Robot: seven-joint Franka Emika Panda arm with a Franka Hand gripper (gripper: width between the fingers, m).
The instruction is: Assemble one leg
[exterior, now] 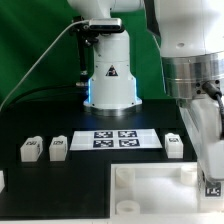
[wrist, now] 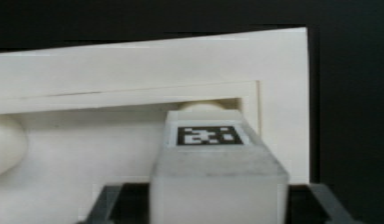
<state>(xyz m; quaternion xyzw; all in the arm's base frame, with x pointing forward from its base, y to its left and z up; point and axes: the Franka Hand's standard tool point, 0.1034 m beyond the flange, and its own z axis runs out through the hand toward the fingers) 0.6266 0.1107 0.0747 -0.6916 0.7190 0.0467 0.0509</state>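
While the tabletop [exterior: 152, 185] lies on the table [exterior: 60, 180], my gripper [wrist: 215, 200] is around a leg [wrist: 214, 150] already standing in a corner hole [wrist: 203, 106]; I judge insertion is in hand, so next I must turn it to screw it in.

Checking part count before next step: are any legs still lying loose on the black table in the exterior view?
Yes. Loose legs lie near the marker board: two on the exterior view's left, one on its right.
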